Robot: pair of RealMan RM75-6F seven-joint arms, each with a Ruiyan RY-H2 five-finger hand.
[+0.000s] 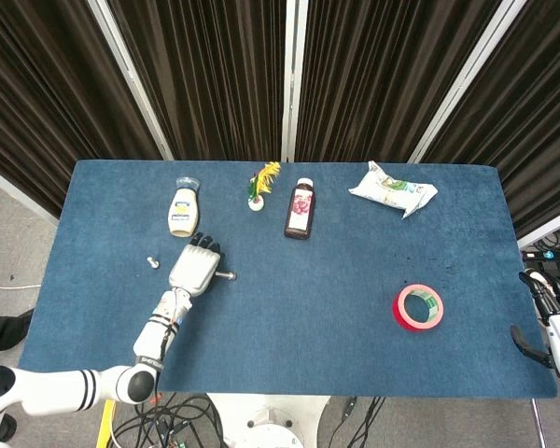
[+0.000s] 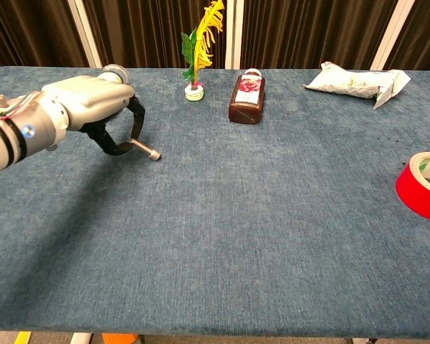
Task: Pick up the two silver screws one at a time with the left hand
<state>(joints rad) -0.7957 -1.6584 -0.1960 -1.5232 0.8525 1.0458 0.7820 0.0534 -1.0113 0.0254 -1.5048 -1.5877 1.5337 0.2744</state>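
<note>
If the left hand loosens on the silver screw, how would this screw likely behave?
The silver metal screw, pinched at one end by the left hand, looks rigid, so it should not bend. Its round shaft would probably roll on the blue cloth table. Smooth metal may slip.

table (image 1: 289, 299): dark blue cloth
tape roll (image 1: 419, 307): red
screw (image 2: 145, 150): silver
sauce bottle (image 1: 301, 209): dark brown, red label
curtains (image 1: 215, 75): dark brown, striped
left hand (image 1: 195, 269): light grey, black fingers

The grey and white left hand (image 2: 93, 107) pinches a silver metal screw (image 2: 145, 150) between its black fingers (image 2: 136, 115), just above the blue cloth desk (image 2: 236, 229). A red tape roll (image 2: 423, 183) lies far right.
</note>
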